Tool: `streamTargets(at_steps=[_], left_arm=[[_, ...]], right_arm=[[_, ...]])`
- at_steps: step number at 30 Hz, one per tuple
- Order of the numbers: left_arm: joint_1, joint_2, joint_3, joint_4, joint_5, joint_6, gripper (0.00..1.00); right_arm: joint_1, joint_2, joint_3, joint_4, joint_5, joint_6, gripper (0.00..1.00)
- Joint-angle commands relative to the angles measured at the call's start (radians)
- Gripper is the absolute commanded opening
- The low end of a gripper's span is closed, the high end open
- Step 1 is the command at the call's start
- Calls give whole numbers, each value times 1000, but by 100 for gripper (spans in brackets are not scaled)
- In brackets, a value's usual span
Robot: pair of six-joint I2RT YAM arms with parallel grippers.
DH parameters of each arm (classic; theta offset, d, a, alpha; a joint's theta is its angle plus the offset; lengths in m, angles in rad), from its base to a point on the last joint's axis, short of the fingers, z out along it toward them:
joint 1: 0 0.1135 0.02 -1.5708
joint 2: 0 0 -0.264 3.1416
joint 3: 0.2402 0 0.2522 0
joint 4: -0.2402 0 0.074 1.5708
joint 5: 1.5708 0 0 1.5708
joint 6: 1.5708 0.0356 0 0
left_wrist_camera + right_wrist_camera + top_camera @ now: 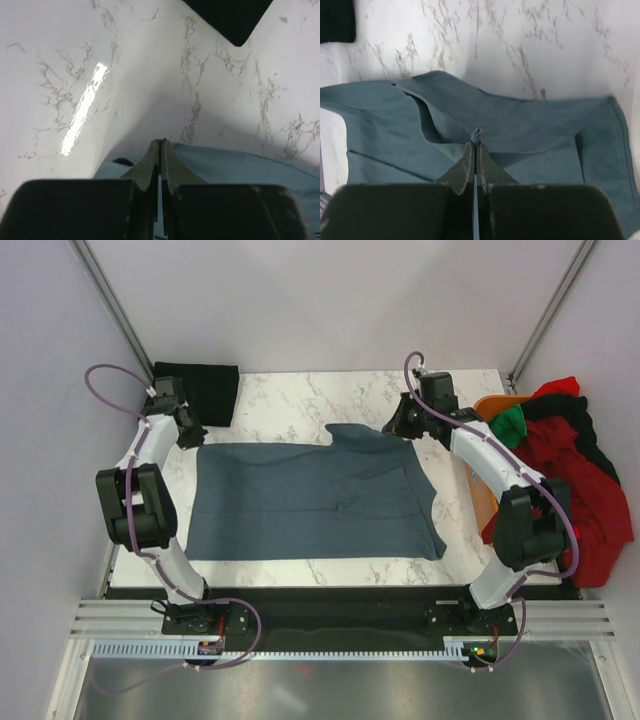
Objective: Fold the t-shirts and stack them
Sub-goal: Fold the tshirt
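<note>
fingers (146, 169) in two pairs pinch one blue t-shirt (310, 500).

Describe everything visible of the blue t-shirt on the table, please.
The slate-blue t-shirt looks like soft knit cloth, spread nearly flat on the marble table, with a few creases near its middle. The left claw pinches its far left corner and the right claw pinches a far right fold.
</note>
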Motion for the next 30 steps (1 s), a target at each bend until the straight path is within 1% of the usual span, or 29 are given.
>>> streamTargets(at_steps=[1, 5, 9, 24, 27, 29, 30], left_arm=[[19, -83, -92, 6, -36, 44, 2], [31, -145, -162, 19, -36, 40, 2], [43, -185, -211, 23, -31, 38, 2], [52, -335, -364, 29, -83, 37, 2], [52, -383, -410, 38, -88, 29, 2], [52, -433, -453, 43, -102, 25, 2], [52, -473, -484, 45, -119, 14, 2]], right_arm=[[2, -122, -94, -16, -8, -12, 0], [2, -222, -177, -53, 15, -29, 0], [2, -314, -205, -97, 34, -49, 0], [2, -550, -346, -206, 37, -51, 0], [2, -591, -384, -219, 43, -33, 0], [0, -618, -432, -223, 48, -5, 0], [2, -656, -473, -223, 63, 7, 0]])
